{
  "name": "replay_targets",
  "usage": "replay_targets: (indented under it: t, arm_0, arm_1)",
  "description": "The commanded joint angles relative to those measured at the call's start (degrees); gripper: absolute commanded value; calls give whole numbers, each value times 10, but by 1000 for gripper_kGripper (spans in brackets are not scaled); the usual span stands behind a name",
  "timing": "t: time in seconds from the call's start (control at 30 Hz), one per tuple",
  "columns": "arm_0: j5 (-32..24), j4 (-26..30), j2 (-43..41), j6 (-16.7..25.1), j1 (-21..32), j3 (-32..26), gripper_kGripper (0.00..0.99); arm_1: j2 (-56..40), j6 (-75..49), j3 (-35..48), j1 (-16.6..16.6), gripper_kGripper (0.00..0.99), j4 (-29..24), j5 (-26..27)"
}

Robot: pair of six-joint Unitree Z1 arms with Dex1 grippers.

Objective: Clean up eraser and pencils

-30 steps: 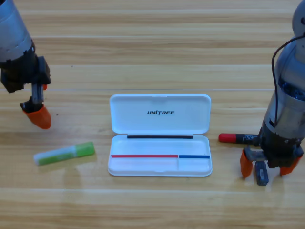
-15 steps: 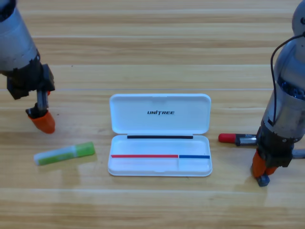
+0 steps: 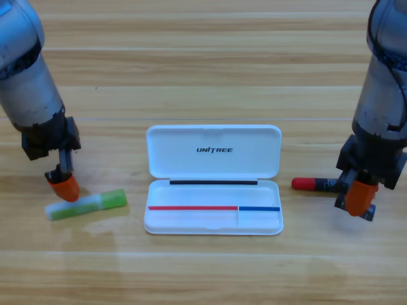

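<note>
The red marker point(image 3: 317, 184) lies on the counter point(image 3: 203, 63) just right of the open white case point(image 3: 213, 180), its far end under the right gripper point(image 3: 357, 198). The green-and-white eraser point(image 3: 86, 204) lies left of the case, under the left gripper point(image 3: 63, 187). The right gripper's jaws are closed on a small dark block; the left gripper's are open. A poorly centred closing could roll either one away.

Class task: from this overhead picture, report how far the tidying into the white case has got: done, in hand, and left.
Done: nothing lies in the open white plastic case. In hand: the right end effector holds a small dark block over the red whiteboard marker's far end; the left end effector hovers just above the green-and-white eraser stick. Left: grasping the marker and the eraser stick and placing all three in the case.
</note>
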Motion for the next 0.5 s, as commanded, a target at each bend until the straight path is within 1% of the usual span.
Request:
replay_targets:
  t: [0.03, 0.17, 0.5]
  arm_0:
    - [-10, -9, 13, -8, 9, 16, 974]
    - [-12, -9, 7, -13, 8, 17, 974]
    - [-21, -44, 11, -18, 5, 43, 976]
  arm_1:
    - [36, -122, -21, 29, 0, 12, 14]
    - [44, -203, -35, 45, 0, -1, 20]
    - [108, -235, -130, 72, 0, -3, 27]
